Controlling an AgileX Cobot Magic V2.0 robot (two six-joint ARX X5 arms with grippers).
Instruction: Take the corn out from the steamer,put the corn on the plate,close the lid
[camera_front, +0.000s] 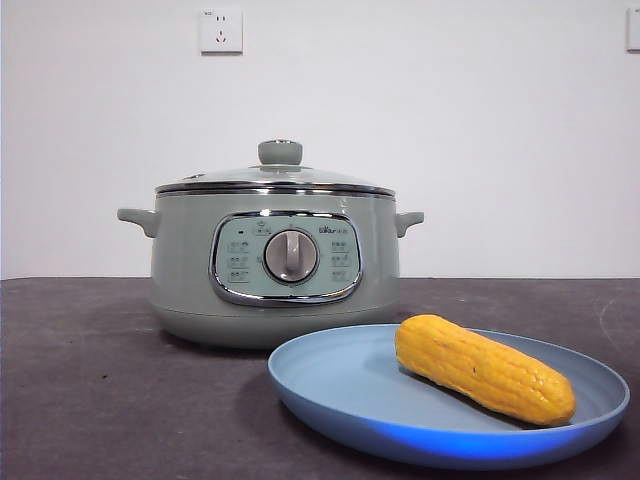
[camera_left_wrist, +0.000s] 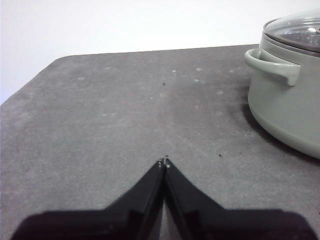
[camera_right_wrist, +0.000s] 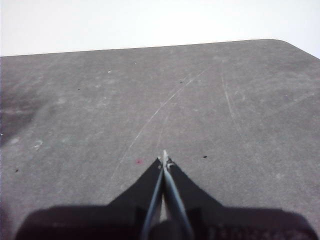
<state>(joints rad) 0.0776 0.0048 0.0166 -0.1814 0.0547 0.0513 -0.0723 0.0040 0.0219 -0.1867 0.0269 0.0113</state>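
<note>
A plain white wall is filling the background, with a white power socket sitting high on it, and a dark grey table is stretching across the whole foreground, its surface showing faint scuffs and pale scratches in the wrist views.

The steamer is standing on the table, towards the back and a little left of centre, its control panel and silver dial facing me. The lid is sitting closed on top of it, its knob pointing straight up.

The plate is lying on the table in front of the steamer and off to the right, its far rim just overlapping the pot's base from where I am standing. The corn is lying inside the plate, on its right half, slanted with the tapered end nearer to me.

The left gripper is hovering low over bare table with its jaws pressed together and holding nothing, the steamer's side handle showing off to one side. The right gripper is likewise waiting over bare table, jaws pinched together and holding nothing.
</note>
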